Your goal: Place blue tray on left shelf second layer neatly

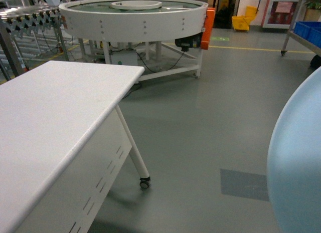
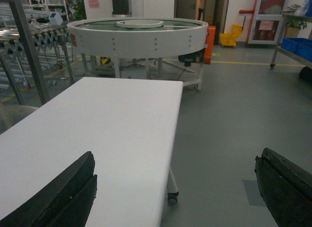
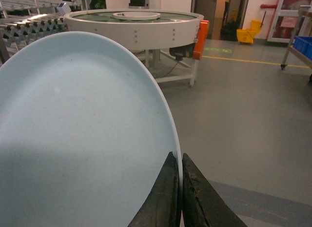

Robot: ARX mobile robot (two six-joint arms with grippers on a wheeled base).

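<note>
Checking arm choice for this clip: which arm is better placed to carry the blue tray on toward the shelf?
The right. The right gripper is shut on the rim of the blue tray, holding it in the air. The left gripper hangs open and holds nothing, above the white table.

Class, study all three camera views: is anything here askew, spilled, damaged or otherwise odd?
Nothing stands out. The pale-blue glossy plastic tray is held intact by its rim in the right pincer; the left pincer is open over the bare white table. The grey floor shows no spill.
</note>
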